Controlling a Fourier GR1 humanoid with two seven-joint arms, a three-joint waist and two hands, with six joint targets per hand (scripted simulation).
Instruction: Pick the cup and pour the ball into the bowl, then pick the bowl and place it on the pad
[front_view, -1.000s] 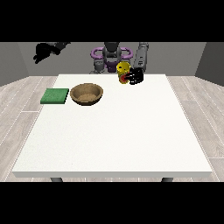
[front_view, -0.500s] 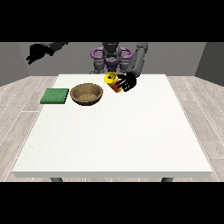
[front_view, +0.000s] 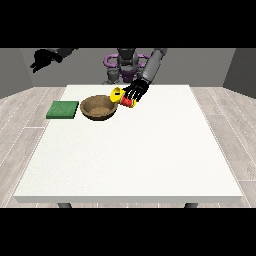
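I've got the white table (front_view: 130, 150) filling most of my view, with the robot (front_view: 127, 62) small at the far edge, facing me. Its arm at the view's right reaches down and forward over the far part of the table.

On the far left of the table lies the green pad (front_view: 63, 109), flat, nothing on it. Just right of it, apart from it, sits the brown bowl (front_view: 99, 107), upright on the table. It looks empty.

Now the hand at the view's right (front_view: 136, 91): I see its black fingers curled round the cup (front_view: 122, 98), holding it up off the table. The cup is tipped hard over to the left, almost on its side, its yellow mouth pointing left and slightly up, by the bowl's right rim, its red base tucked under the fingers on the right. The mouth hangs just above and beside that rim; I can't tell whether they touch. The hand sits right of and slightly behind the cup, so cup lies between hand and bowl.

The ball I can't make out.

The hand at the view's left (front_view: 42, 59) is raised high, well off to the far left, beyond the table's edge, well apart from everything. Its fingers look spread and relaxed, holding nothing.
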